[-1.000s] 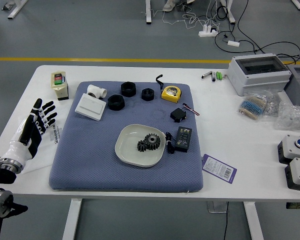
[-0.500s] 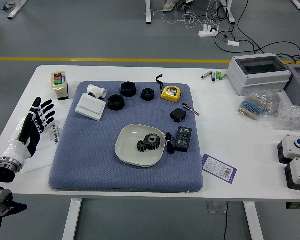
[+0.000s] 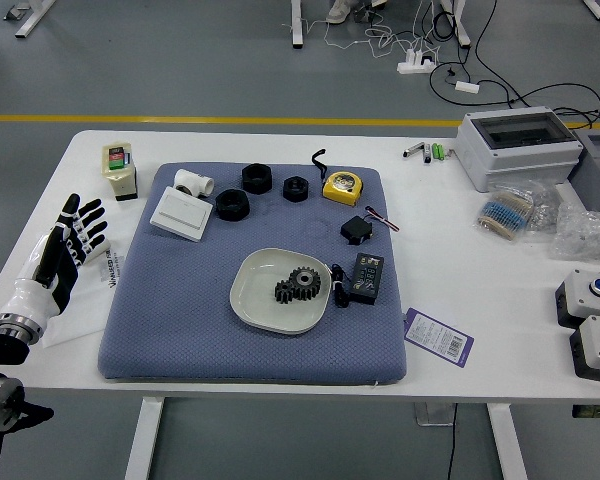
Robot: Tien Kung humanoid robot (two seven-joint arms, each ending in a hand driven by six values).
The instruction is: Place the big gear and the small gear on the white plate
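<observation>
– First entry, the plate?
– White plate (image 3: 256, 304), one, rounded corners, upright, slightly wider across the table than deep, resting on the blue cushion (image 3: 200, 330).
– Contents?
– Big gear (image 3: 305, 280) and small gear (image 3: 283, 292), both dark, right of the plate's middle. Big gear: flat, toothed rim round the side, round face up. Small gear: against its left side, a little nearer the robot. The pair's long line runs from near left to far right.
– Neighbours?
– Black cable (image 3: 339, 290), bunched just beside the plate's right rim. Beyond it, black adapter (image 3: 366, 278), long axis running away from the robot. Farther off, black plug (image 3: 356, 230) and yellow tape measure (image 3: 342, 188).
– Far left of the cushion?
– White switch panel (image 3: 182, 214), lying aslant; white pipe fitting (image 3: 192, 183) just behind it; black rings (image 3: 232, 205) to the right.
– And the robot?
– Left hand (image 3: 68, 245), one, by the table's left side, well apart from the plate; fingers spread, holding nothing, pointing away and rightward. A stretch of cushion lies between hand and plate.
</observation>
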